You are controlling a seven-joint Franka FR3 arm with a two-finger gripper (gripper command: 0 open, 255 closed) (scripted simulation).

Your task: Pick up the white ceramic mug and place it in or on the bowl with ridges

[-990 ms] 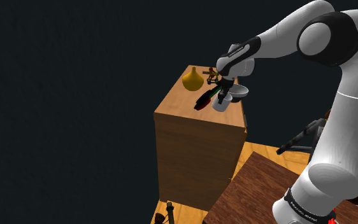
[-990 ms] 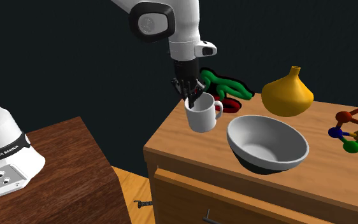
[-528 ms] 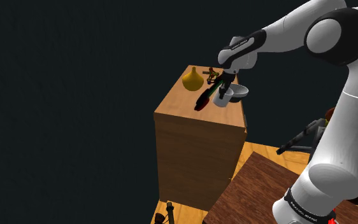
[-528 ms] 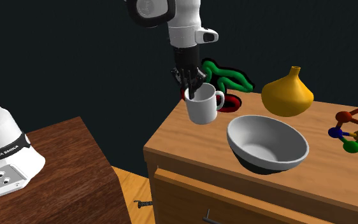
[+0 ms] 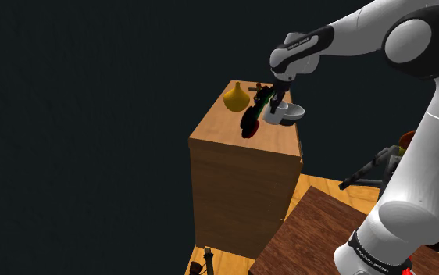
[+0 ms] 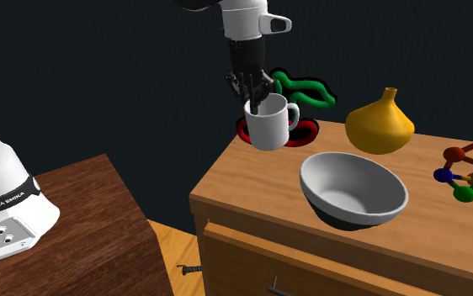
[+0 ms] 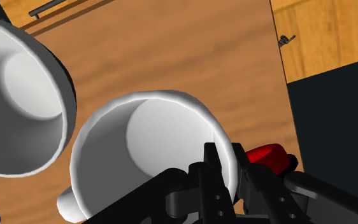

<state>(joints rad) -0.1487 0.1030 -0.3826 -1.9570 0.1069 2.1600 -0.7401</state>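
The pick-up looks done and the placing remains: the plain white handled mug (image 6: 270,130) hangs clear above the wooden bench (image 6: 252,189), beside but not yet over the grey-white round bowl (image 6: 353,189), its rim wall pinched between the narrow-set fingers of the black end effector (image 6: 256,101).

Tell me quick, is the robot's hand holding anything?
Hand: closed on the rim of the white mug, holding it.
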